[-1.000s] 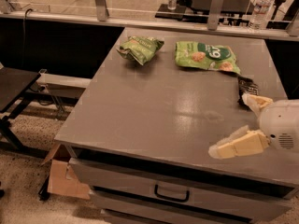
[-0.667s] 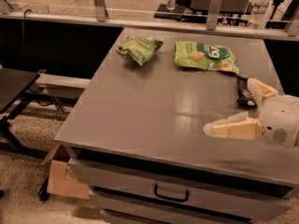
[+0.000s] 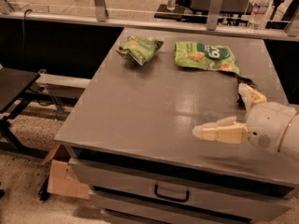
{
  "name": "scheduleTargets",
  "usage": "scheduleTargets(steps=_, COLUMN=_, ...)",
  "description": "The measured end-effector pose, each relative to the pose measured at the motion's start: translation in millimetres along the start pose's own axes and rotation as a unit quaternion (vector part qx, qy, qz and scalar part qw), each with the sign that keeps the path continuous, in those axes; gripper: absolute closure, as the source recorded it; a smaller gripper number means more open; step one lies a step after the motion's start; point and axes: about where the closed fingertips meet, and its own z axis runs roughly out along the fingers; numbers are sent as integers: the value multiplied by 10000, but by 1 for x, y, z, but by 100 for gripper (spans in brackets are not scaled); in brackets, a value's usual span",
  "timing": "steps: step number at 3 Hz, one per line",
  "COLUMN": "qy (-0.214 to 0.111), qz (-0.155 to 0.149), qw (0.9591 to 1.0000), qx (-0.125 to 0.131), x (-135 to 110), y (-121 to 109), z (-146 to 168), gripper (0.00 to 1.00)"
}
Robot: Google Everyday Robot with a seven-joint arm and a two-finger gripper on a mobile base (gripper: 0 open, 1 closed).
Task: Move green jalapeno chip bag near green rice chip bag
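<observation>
The green jalapeno chip bag is small, wrinkly and light green, and lies at the far left of the grey table. The green rice chip bag is larger and flat, with a dark green round logo. It lies to the right of the small bag, a short gap apart. My gripper is at the right side of the table, nearer the front than both bags. It is open and empty. One cream finger points left and the other points toward the back.
A small black wrapper lies just behind the far finger, right of the rice chip bag. Water bottles stand on the ledge behind the table. A cardboard box sits on the floor at the front left. A black stand is to the left.
My gripper has moved left and a little further over the table, and its fingers reach further in. Both bags lie where they were.
</observation>
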Motion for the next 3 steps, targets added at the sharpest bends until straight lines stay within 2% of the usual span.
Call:
scheduleTargets(steps=1, qy=-435, qz=154, qw=9987, qx=215, x=-3, y=10, z=32, gripper=0)
scheduleTargets(steps=2, qy=-920, qz=139, qw=9951, qx=328, x=-19, y=11, z=68, gripper=0)
scheduleTargets(steps=3, qy=-1033, qz=-63, qw=9941, qx=312, x=-39, y=9, z=110, gripper=0)
